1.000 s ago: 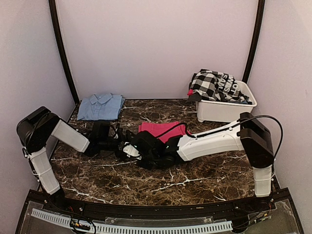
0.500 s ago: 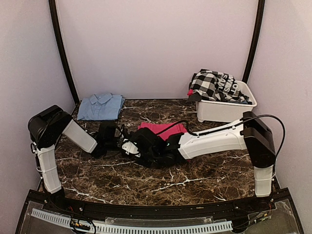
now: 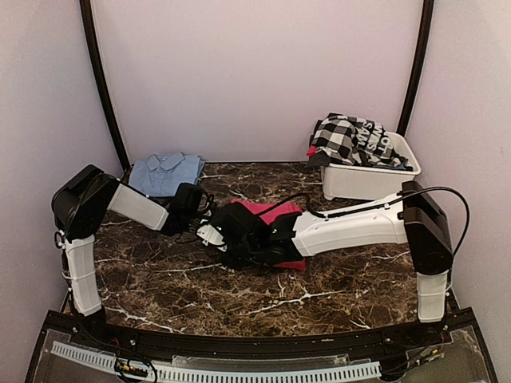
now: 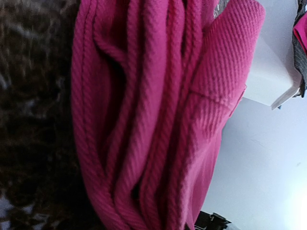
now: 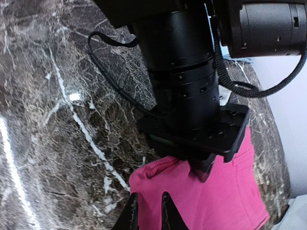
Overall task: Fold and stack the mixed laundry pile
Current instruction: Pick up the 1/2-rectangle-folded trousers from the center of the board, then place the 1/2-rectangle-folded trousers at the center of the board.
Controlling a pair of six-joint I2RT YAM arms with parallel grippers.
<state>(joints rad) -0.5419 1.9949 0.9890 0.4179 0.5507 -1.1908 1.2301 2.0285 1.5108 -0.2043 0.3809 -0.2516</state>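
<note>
A magenta-pink cloth point(image 3: 263, 210) lies on the marble table under both grippers and fills the left wrist view as bunched folds point(image 4: 158, 120). My left gripper point(image 3: 199, 221) is down on its left edge. In the right wrist view its fingers point(image 5: 206, 170) look pressed together on a raised fold of that cloth point(image 5: 225, 196). My right gripper point(image 5: 148, 211) hovers just beside it, its jaws a little apart with pink cloth showing between them. A folded light-blue shirt point(image 3: 165, 173) lies at the back left. The black-and-white checked garment point(image 3: 343, 136) is heaped in the tub.
A white plastic tub point(image 3: 363, 182) stands at the back right with dark and checked clothes piled in it. The brown marble table point(image 3: 200, 287) reaches to the black front rail. Plain walls close in the left, back and right sides.
My left arm reached right and farther back onto the cloth's edge and its jaws closed. My right gripper's jaws parted slightly. The pink cloth shifted, with an edge now showing below the right forearm.
</note>
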